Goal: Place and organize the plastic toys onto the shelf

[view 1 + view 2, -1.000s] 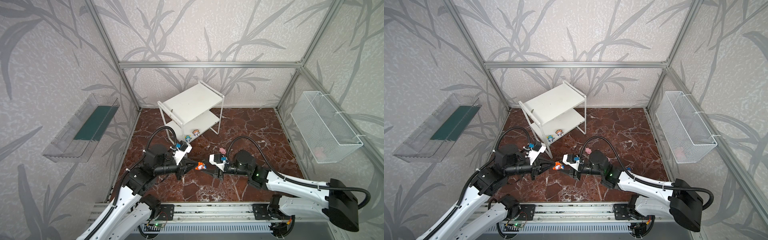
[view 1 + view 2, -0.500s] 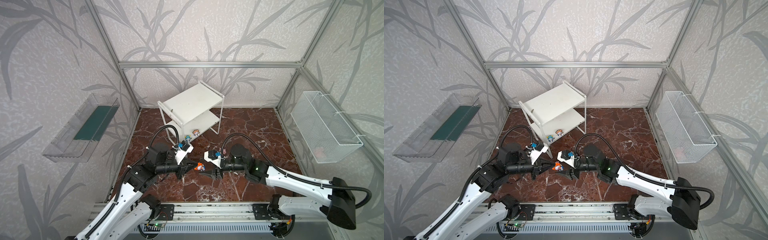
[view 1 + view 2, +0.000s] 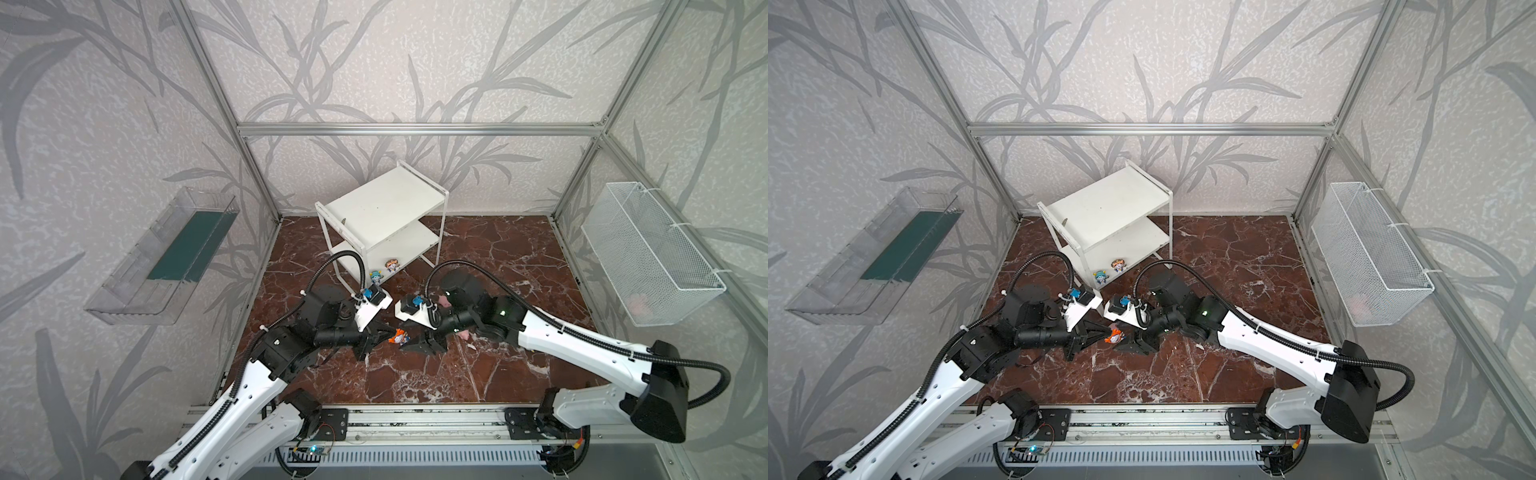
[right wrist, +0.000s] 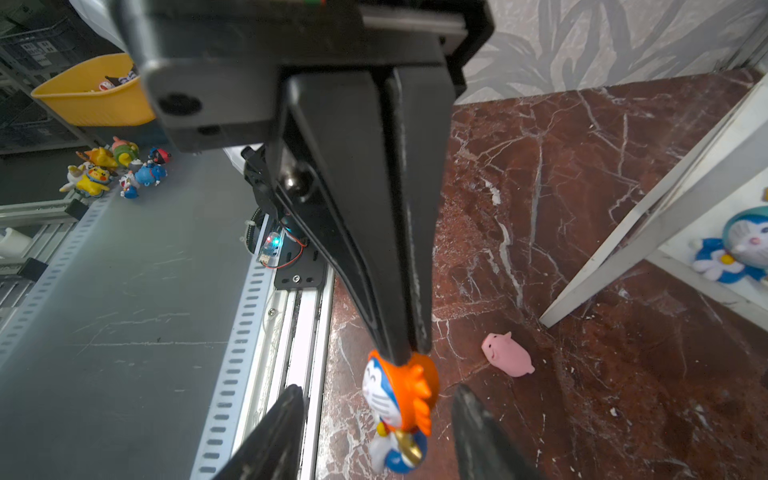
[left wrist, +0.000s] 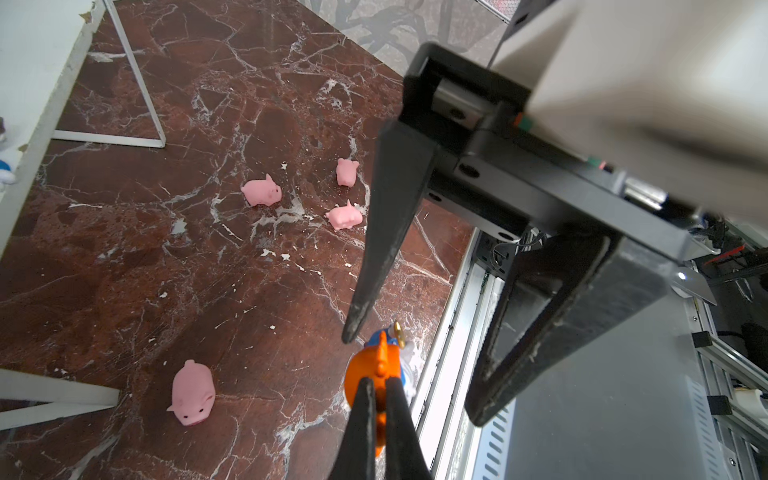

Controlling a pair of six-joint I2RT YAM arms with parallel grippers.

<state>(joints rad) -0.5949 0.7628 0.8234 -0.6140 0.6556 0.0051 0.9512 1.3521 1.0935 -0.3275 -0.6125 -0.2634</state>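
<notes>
the small blue-and-white cartoon figurine with an orange mane [image 4: 395,399] hangs in the air in front of the white two-tier shelf [image 3: 386,203], pinched only at the mane by the fully closed left gripper [image 5: 377,386], while the right gripper [image 5: 411,374] stands part open, a finger either side, touching nothing i can see. the likely failure is the exchange: a nudge off-centre or an early release would drop it by the brown marble table's [image 3: 478,374] edge farthest from the shelf, perhaps onto the metal rail [image 3: 415,424]. towards the shelf the way is open, save a pink rubbery pig [image 4: 507,353] near its leg.
</notes>
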